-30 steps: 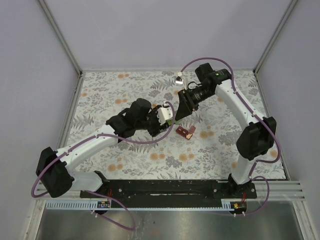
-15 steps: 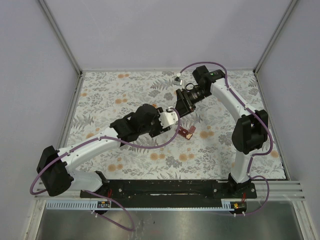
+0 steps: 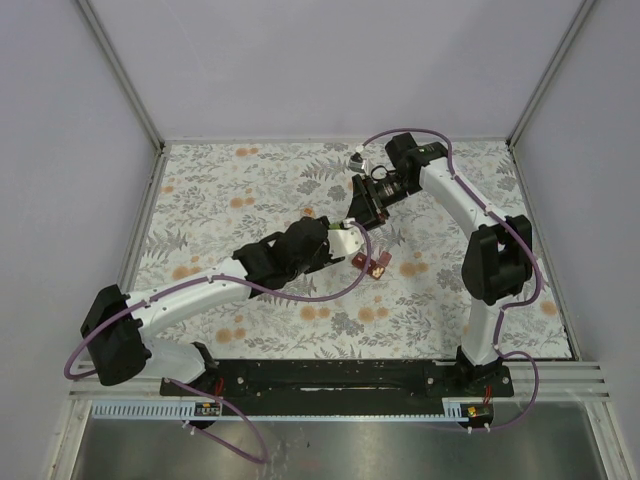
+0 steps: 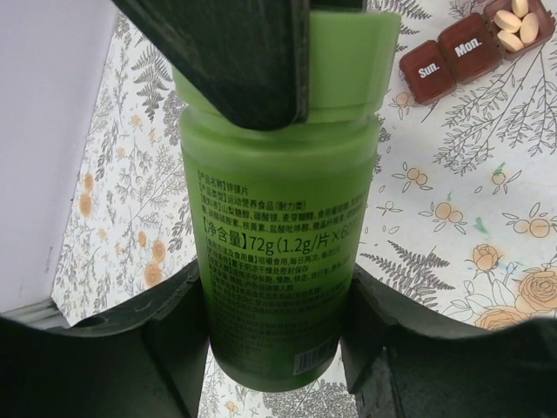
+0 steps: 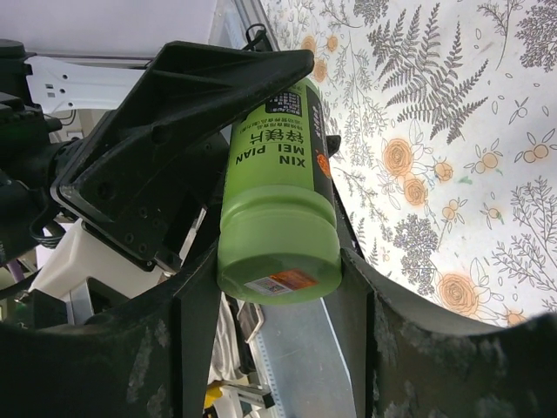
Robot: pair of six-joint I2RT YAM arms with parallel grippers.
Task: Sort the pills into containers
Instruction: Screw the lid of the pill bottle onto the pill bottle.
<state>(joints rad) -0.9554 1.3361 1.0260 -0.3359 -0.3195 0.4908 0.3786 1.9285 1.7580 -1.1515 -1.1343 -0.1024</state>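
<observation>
Some pills (image 4: 513, 26) already sit in the pill box (image 4: 430, 70); left gripper (image 4: 274, 335) and right gripper (image 5: 278, 300) clamp the capped green bottle (image 4: 278, 218).

Label, green bottle (image 4: 278, 244): "72g", "XIN MEI PIAN"; pill box (image 4: 448, 59) lids: "Sun.", "Mon."

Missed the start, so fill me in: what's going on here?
Both arms hold one green bottle: the left gripper has its jaws round the body, the right gripper on the cap end. The dark-red pill box lies close by on the flowered cloth, one compartment open with pale pills in it, the Sun. and Mon. lids shut.
</observation>
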